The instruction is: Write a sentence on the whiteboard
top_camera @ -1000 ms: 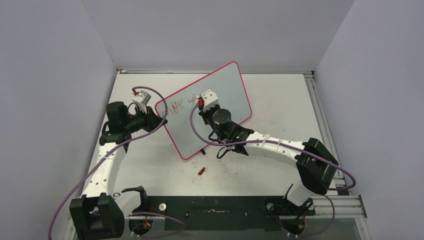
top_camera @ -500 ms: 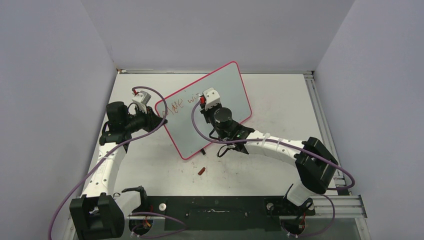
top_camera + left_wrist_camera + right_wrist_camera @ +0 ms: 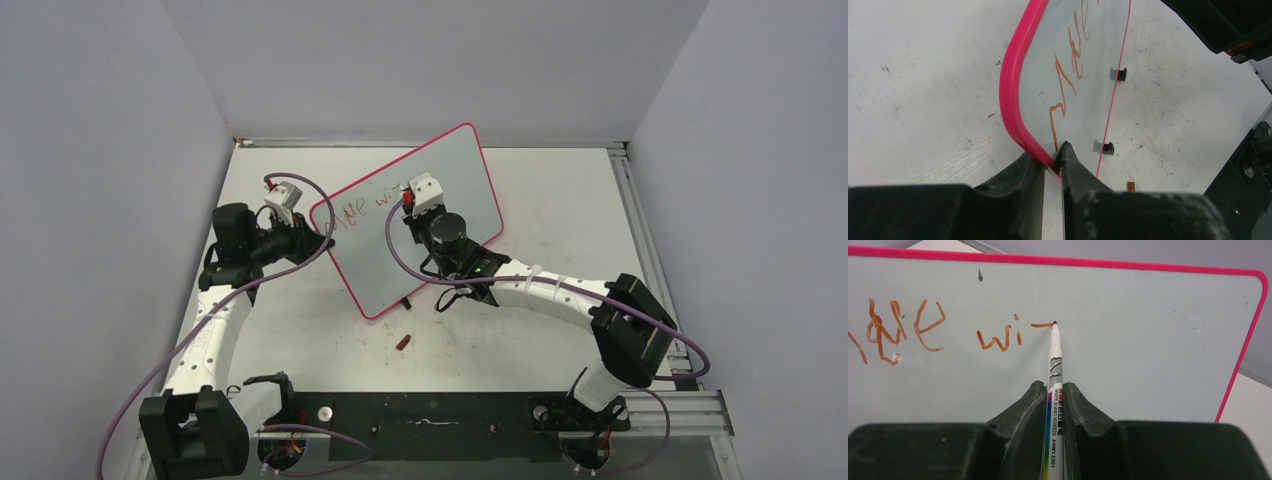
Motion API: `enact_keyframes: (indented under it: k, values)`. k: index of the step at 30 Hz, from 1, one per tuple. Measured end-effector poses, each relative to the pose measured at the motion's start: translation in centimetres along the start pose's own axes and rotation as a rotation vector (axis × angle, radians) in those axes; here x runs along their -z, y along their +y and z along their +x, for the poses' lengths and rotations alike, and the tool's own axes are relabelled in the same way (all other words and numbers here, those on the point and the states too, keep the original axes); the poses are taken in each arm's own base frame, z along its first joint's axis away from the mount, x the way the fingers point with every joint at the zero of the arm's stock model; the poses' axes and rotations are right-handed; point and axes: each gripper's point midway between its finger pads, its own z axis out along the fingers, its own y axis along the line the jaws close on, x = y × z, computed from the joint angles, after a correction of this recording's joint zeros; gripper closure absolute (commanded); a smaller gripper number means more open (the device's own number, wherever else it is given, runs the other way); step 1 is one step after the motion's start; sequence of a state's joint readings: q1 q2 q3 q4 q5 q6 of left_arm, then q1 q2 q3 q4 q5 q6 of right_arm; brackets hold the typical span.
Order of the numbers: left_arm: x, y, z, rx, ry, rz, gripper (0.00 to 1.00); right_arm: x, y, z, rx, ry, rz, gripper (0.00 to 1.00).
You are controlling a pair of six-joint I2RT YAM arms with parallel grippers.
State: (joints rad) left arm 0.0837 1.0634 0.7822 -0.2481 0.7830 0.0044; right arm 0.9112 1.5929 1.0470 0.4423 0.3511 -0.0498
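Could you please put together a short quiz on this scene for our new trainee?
1. True or false: the left gripper is shut on the pink rim of the whiteboard.
2. Choose one: the tip of the marker is A) resting on the table, B) at the right end of a short horizontal stroke after "wi" in the sentence, C) covered by a cap.
3. Short answer: which gripper holds the marker?

Key: 1 true. 2 B. 3 the right gripper, its fingers closed on the marker's barrel.
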Motion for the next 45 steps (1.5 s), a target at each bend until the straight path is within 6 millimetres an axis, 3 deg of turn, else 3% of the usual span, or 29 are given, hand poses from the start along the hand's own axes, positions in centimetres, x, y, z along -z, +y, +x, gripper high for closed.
enact_keyframes:
  k: [45]
  values:
    - [0.0, 0.0, 0.0, 0.000, 0.000, 0.001, 1.00, 0.0, 0.8, -0.7, 0.043, -0.017, -0.019, 0.95]
